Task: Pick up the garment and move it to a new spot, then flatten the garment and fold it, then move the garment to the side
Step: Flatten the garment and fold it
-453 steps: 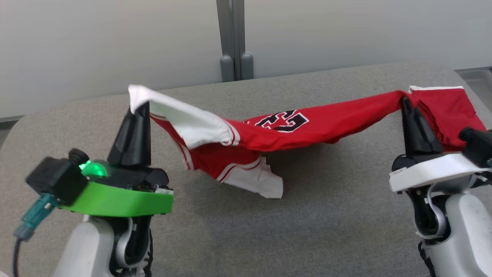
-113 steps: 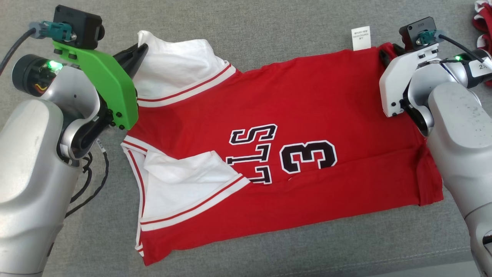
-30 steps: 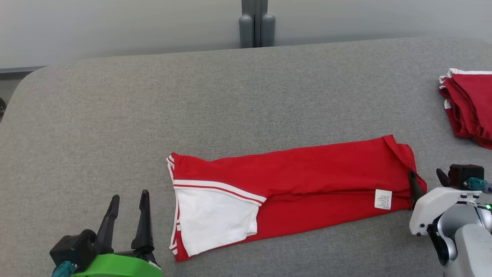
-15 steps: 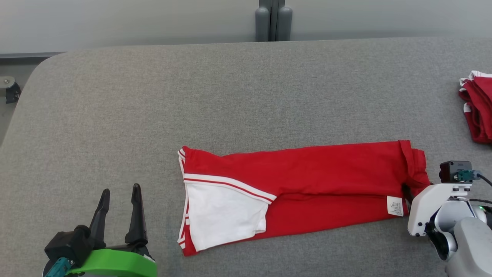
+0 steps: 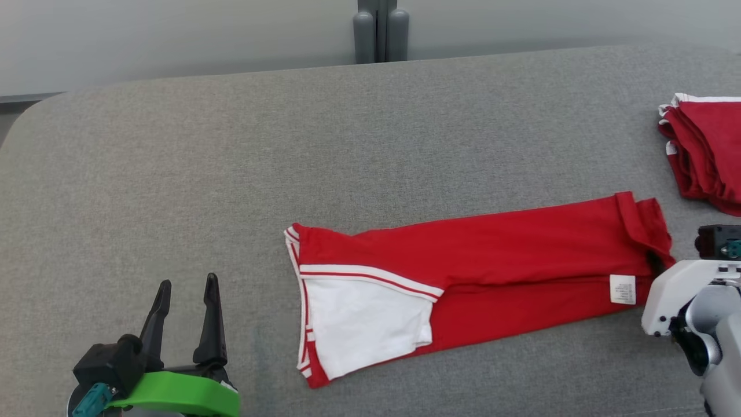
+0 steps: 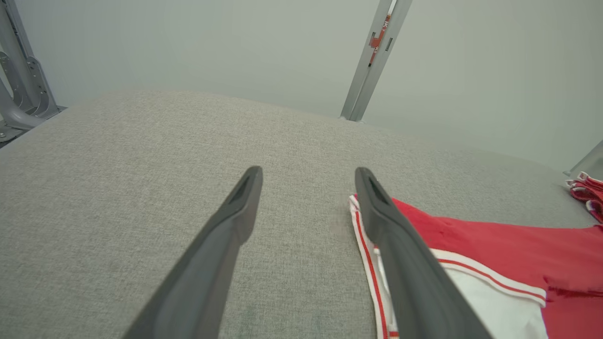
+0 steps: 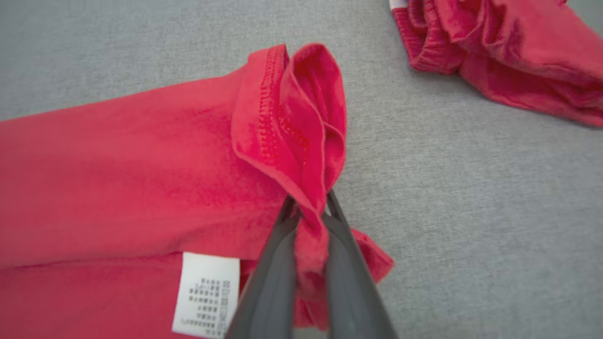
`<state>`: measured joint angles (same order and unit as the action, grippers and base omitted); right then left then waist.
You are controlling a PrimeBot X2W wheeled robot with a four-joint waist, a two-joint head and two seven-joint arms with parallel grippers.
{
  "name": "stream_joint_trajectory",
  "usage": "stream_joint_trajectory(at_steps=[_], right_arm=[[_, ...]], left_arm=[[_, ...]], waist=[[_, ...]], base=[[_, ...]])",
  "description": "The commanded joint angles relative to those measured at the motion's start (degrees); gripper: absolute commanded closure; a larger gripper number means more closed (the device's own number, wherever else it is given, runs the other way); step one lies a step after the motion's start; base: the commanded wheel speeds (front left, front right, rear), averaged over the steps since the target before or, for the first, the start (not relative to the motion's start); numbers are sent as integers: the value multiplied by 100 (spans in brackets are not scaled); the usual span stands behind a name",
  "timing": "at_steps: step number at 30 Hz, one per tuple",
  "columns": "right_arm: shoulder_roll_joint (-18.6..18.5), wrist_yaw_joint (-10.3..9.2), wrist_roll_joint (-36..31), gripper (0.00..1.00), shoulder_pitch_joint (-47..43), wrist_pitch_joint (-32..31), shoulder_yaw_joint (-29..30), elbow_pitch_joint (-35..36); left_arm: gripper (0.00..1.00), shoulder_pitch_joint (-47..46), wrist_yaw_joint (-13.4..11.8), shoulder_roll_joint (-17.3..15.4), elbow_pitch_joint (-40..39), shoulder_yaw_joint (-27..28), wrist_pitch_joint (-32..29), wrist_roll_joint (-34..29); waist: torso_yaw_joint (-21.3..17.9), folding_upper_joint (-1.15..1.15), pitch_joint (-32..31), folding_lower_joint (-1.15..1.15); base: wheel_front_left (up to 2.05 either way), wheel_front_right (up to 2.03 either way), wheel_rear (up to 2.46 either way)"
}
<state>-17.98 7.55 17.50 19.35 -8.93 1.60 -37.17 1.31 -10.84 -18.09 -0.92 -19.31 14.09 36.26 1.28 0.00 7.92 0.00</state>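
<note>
The garment [image 5: 492,255], a red shirt folded into a long strip, is laid on the grey table [image 5: 173,174], nearer the robot than the grey post [image 5: 381,29] at the far edge. Most of its length is spread to the right of that post. Its long axis is set across the table from left to right, slightly slanted, so that the right end is brought closer to the post's edge of the table than the left end. The end with the white sleeve panel [image 5: 365,324] and striped trim is pointed left; the hemmed end is pointed right, with a white label [image 5: 622,288] sewn just short of it.

The right gripper [image 5: 657,263] is reached in from the right of the post, its white wrist housing held low over the table. In the right wrist view the two dark fingers [image 7: 278,263] are seen closed together, a bunched fold of the hem pinched between them, and the hem corner is raised and curled above the tips. A pile of red clothes [image 5: 706,150] is left further right of the post, apart from the garment.

The left gripper [image 5: 188,281] is held well left of the post, near the robot, on its green bracket. Its fingers are spread wide, nothing is gripped, and they are aimed at the table's far edge.
</note>
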Motion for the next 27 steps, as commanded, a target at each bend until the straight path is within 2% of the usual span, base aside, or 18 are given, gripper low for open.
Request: stream_joint_trajectory(at_steps=[1,7,14,23,27], right_arm=[[-88,-14,24,100,-55,75,83,45],[-186,-14,70,100,-236,213,224,491],[33,-13,173,100,-390,183,-103,1405],[400,-12,507,100,-688,-55,-747,2760],[679,-10,623,100,-786,-106,-1033,3113]], left_arm=[[0,-128,-13,-13,1,-1,-8,-29],[0,-148,-10,-2,30,-29,-2,-35],[0,-204,17,1,75,-77,-13,-44],[0,-280,93,102,217,-224,-5,-33],[0,-286,99,128,234,-244,4,-32]], waist=[[-118,0,11,0],[-330,0,21,0],[-400,0,-15,0],[-72,0,-152,0],[104,0,-192,0]], base=[[0,0,0],[0,0,0],[0,0,0],[0,0,0],[0,0,0]])
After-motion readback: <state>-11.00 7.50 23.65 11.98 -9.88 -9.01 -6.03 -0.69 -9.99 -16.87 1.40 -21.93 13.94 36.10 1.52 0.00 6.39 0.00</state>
